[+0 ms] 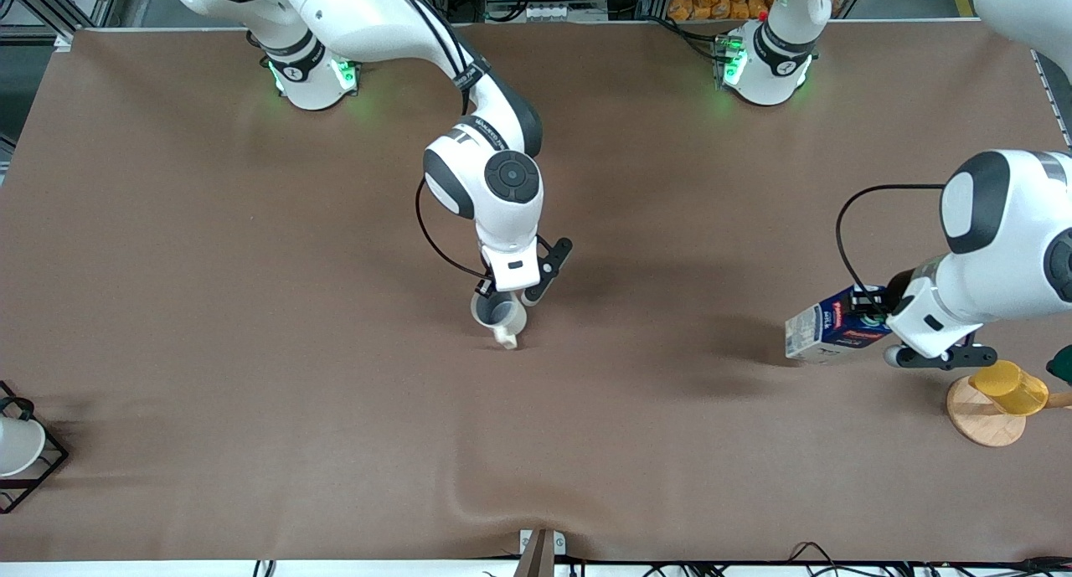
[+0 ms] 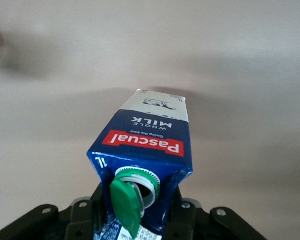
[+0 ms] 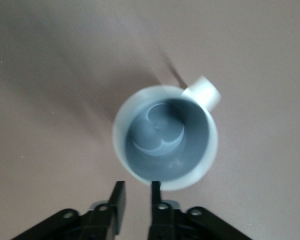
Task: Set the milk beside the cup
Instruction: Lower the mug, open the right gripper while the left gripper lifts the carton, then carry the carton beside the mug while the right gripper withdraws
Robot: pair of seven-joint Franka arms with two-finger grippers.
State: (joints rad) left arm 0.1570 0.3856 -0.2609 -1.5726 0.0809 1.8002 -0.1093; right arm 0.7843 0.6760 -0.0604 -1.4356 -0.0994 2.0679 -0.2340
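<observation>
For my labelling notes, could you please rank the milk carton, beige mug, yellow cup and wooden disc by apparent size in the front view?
1. milk carton
2. wooden disc
3. yellow cup
4. beige mug, partly hidden under the right gripper; the two cups look close, so that order is unsure.

Even, soft overhead light falls on the bench point(image 1: 251, 309), with diffuse shadows beside the cup point(image 1: 500, 316) and milk point(image 1: 829, 330). The right wrist view is blurred; the carton's cap point(image 2: 126, 205) is out of focus.
</observation>
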